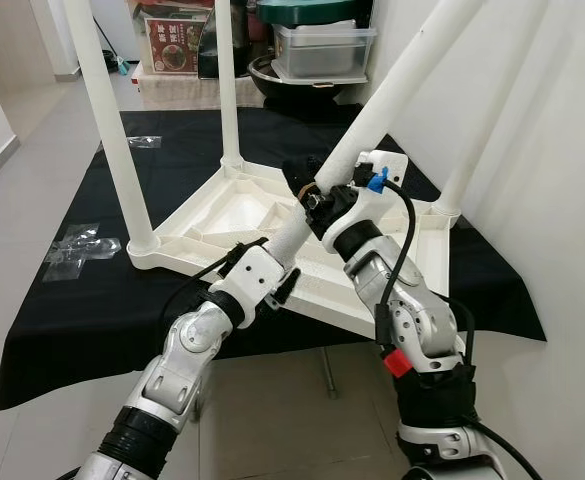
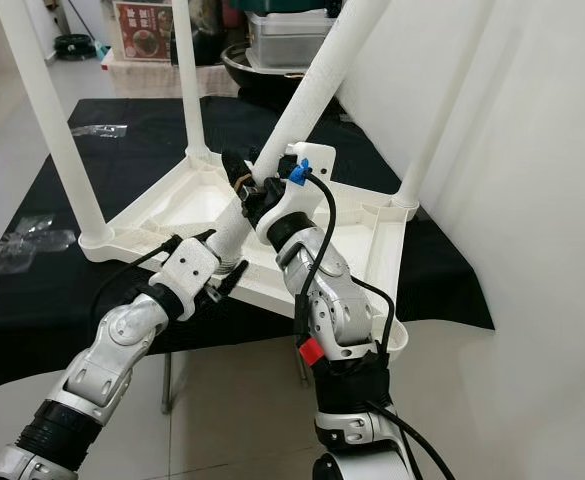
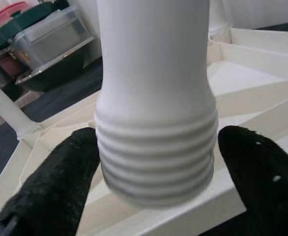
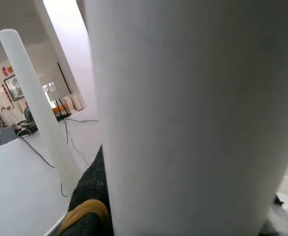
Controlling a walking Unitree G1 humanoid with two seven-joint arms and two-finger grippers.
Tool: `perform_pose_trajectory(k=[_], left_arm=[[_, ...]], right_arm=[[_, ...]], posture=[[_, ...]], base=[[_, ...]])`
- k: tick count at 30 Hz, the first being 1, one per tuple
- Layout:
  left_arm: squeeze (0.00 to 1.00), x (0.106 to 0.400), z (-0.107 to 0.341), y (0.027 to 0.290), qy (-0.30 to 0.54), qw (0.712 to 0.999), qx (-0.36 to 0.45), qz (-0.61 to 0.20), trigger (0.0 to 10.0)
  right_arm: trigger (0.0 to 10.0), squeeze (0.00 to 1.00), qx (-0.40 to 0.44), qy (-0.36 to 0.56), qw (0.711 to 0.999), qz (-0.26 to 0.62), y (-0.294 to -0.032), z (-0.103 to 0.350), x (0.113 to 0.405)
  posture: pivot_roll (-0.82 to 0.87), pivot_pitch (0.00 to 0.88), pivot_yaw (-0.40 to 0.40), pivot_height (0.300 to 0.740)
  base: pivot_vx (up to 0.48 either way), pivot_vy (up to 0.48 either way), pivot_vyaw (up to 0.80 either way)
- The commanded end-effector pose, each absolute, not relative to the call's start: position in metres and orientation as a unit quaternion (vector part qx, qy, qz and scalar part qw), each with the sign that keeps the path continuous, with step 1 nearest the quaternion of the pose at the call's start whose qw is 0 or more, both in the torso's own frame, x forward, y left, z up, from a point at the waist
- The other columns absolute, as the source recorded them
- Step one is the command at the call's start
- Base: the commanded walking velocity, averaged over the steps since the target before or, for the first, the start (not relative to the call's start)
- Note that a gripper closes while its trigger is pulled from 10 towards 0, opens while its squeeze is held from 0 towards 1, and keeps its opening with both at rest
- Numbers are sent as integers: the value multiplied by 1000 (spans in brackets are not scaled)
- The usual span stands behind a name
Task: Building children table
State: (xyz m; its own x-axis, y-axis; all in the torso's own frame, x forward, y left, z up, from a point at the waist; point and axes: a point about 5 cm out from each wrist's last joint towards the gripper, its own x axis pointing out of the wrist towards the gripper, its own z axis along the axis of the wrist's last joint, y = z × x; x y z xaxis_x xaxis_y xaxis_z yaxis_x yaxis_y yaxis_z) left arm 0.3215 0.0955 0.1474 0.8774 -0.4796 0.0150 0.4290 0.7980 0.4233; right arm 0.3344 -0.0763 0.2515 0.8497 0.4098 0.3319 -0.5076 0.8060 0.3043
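A white children's table (image 1: 234,212) lies upside down on a black cloth (image 1: 92,310). Three white legs stand in its corners: left (image 1: 117,130), back (image 1: 227,80) and right (image 1: 492,110). A fourth, loose leg (image 1: 392,90) slants up to the right over the near part of the underside. My right gripper (image 1: 310,192) is shut on its middle. My left gripper (image 1: 280,272) grips its lower end, with black fingers (image 3: 50,191) on either side of the threaded tip (image 3: 156,162). The tip hangs just above the ribbed underside. In the right wrist view the leg (image 4: 183,123) hides most of the gripper.
A white wall (image 1: 572,200) runs close along the right. Boxes and plastic containers (image 1: 322,45) are stacked behind the cloth. Strips of clear tape lie on the cloth's left edge. Tiled floor (image 1: 272,400) spreads in front and to the left.
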Motion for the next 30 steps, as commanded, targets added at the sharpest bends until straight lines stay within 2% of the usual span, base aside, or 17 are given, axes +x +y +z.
perform_pose_trajectory(k=[1, 2, 3, 8, 9, 10, 11, 12, 15, 16, 17, 19, 20, 22, 27, 28, 30], left_arm=[[1000, 321, 141, 104, -42, 949, 209, -231, 10000], [1000, 321, 141, 104, -42, 949, 209, -231, 10000], [0, 320, 138, 112, -35, 949, 222, -221, 10000], [0, 315, 134, 129, -18, 959, 209, -189, 10000], [0, 312, 134, 133, -18, 963, 201, -179, 10000], [0, 309, 134, 137, -16, 967, 190, -167, 10000], [0, 309, 134, 137, -16, 967, 190, -167, 10000], [0, 302, 134, 140, -17, 972, 171, -157, 10000], [0, 291, 132, 141, -14, 977, 150, -148, 10000], [0, 283, 130, 138, -15, 978, 144, -151, 10000], [0, 283, 130, 138, -15, 978, 144, -151, 10000], [0, 271, 125, 127, -13, 980, 125, -156, 10000], [0, 271, 125, 127, -13, 980, 125, -156, 10000], [0, 263, 121, 117, -4, 984, 91, -155, 10000], [0, 247, 112, 103, 18, 983, 64, -173, 10000], [0, 247, 112, 103, 18, 983, 64, -173, 10000], [0, 241, 113, 97, 20, 979, 62, -191, 10000]], right_arm=[[0, 0, 193, -142, 941, 240, -79, 258, 336], [0, 0, 193, -142, 941, 240, -79, 258, 336], [0, 0, 200, -147, 940, 232, -83, 260, 338], [0, 0, 181, -164, 947, 211, -92, 265, 339], [1765, 0, 171, -169, 950, 200, -96, 267, 340], [7608, 0, 161, -173, 954, 184, -101, 267, 341], [7608, 0, 161, -173, 954, 184, -101, 267, 341], [10000, 0, 139, -180, 962, 153, -111, 267, 342], [10000, 0, 89, -195, 972, 98, -128, 265, 344], [10000, 0, 46, -201, 978, 46, -143, 262, 346], [10000, 0, 46, -201, 978, 46, -143, 262, 346], [10000, 0, -21, -194, 980, -47, -169, 255, 350], [10000, 0, -21, -194, 980, -47, -169, 255, 350], [10000, 0, -77, -174, 975, -115, -189, 246, 351], [10000, 0, -207, -172, 953, -136, -200, 230, 348], [10000, 0, -207, -172, 953, -136, -200, 230, 348], [10000, 0, -264, -179, 937, -144, -205, 225, 348]], posture=[[52, 0, -75, 740], [52, 0, -75, 740], [53, 0, -76, 740], [54, 0, -75, 740], [55, 0, -77, 740], [54, 0, -79, 740], [54, 0, -79, 740], [57, 0, -83, 740], [61, 0, -85, 740], [59, 0, -85, 740], [59, 0, -85, 740], [57, 0, -85, 740], [57, 0, -85, 740], [52, 0, -86, 740], [50, 0, -80, 740], [50, 0, -80, 740], [55, 0, -82, 740]], base=[[0, 0, 0], [0, 0, 0], [0, 0, 0], [0, 0, 0], [0, 0, 0], [0, 0, 0], [0, 0, 0], [0, 0, 0], [0, 0, 0], [0, 0, 0], [0, 0, 0], [0, 0, 0], [0, 0, 0], [0, 0, 0], [0, 0, 0], [0, 0, 0], [0, 0, 0]])
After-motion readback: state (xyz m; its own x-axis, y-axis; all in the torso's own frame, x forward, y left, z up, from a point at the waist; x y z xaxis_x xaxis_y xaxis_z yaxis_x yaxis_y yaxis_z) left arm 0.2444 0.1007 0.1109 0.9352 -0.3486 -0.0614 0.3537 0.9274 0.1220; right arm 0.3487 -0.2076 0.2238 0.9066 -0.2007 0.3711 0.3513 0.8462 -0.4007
